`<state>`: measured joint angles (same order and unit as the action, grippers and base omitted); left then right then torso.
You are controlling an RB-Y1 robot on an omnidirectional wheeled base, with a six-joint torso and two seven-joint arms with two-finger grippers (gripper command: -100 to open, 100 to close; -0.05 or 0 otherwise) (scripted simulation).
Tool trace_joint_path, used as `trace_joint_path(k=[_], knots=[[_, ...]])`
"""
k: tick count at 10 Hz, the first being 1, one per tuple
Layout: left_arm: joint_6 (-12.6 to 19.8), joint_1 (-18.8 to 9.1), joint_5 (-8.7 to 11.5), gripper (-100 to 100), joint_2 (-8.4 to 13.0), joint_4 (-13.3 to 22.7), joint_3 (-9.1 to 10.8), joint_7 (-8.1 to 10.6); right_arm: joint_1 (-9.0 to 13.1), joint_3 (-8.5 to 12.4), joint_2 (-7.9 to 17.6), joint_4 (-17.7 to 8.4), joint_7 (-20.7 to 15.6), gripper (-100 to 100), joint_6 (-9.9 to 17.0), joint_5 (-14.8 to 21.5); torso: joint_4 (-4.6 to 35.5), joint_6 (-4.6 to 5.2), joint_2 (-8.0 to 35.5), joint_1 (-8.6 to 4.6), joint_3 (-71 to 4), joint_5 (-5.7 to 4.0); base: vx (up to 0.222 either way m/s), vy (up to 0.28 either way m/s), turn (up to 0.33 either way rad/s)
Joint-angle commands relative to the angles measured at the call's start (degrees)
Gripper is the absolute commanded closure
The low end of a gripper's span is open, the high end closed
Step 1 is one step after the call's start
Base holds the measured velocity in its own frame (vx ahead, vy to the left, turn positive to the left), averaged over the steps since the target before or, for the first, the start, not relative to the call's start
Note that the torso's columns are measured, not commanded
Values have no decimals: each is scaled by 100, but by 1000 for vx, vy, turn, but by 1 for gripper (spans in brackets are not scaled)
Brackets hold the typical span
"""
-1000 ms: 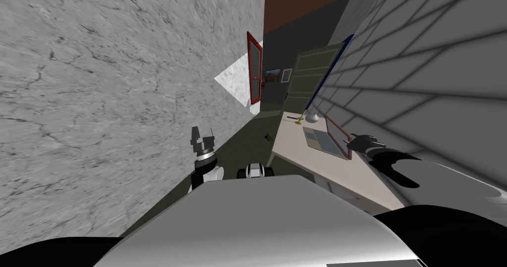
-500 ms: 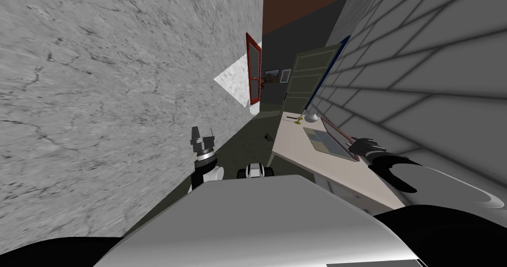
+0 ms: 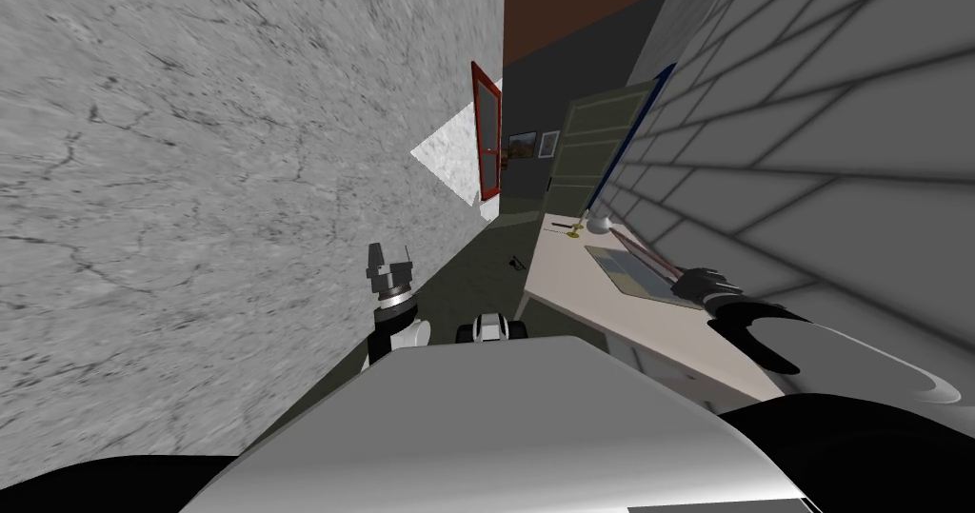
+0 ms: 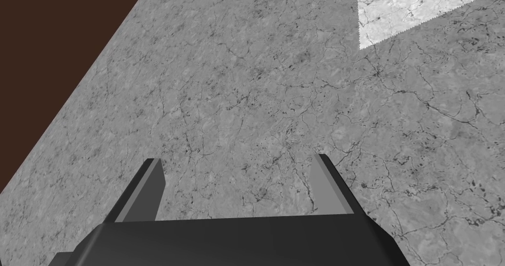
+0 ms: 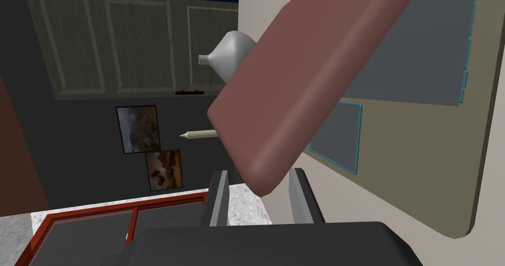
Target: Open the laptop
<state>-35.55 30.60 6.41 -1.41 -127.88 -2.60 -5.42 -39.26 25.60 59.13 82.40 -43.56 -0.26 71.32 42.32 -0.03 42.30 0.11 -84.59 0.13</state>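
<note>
The laptop point(image 3: 633, 267) lies on the bench point(image 3: 569, 300) beside the block wall point(image 3: 809, 155), with its maroon lid point(image 5: 315, 80) tilted up off the base point(image 5: 444, 144). My right pincer point(image 5: 260, 174) is clenched on the lid's corner. A grey vase point(image 5: 232, 56) stands beyond the laptop. My left pincer point(image 4: 237, 158) is released, well apart from the bench.

Right hand point(image 5: 260, 174) pinches the corner of the reddish-brown laptop lid point(image 5: 315, 75), which tilts over the beige base point(image 5: 424, 179) with grey keyboard point(image 5: 409, 56) and touchpad point(image 5: 335, 139). Past it, at the desk point(image 5: 256, 11) edge: grey vase point(image 5: 232, 56), pale candle point(image 5: 199, 134). Two pictures point(image 5: 139, 129) on dark wall.
</note>
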Motion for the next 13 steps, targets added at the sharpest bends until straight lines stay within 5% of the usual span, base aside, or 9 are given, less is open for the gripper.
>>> trace_joint_path(k=[1,6,7,13], knots=[[0,0,0,0,0,0,0,0,-1,6,13,8,0,100,8,-2,0,0,2,2,1,0,-7,-9,26],[0,0,0,0,0,0,0,0,-58,-62,-43,37,-133,100,138,165,-4,6,-3,5,0,-7,3,12,-4],[0,0,0,0,0,0,0,0,-148,112,207,53,49,-100,-53,-15,-5,18,3,0,3,-10,28,40,-121],[0,0,0,0,0,0,0,0,-353,460,700,33,275,-100,-398,-228,5,6,7,13,3,9,18,25,-64]])
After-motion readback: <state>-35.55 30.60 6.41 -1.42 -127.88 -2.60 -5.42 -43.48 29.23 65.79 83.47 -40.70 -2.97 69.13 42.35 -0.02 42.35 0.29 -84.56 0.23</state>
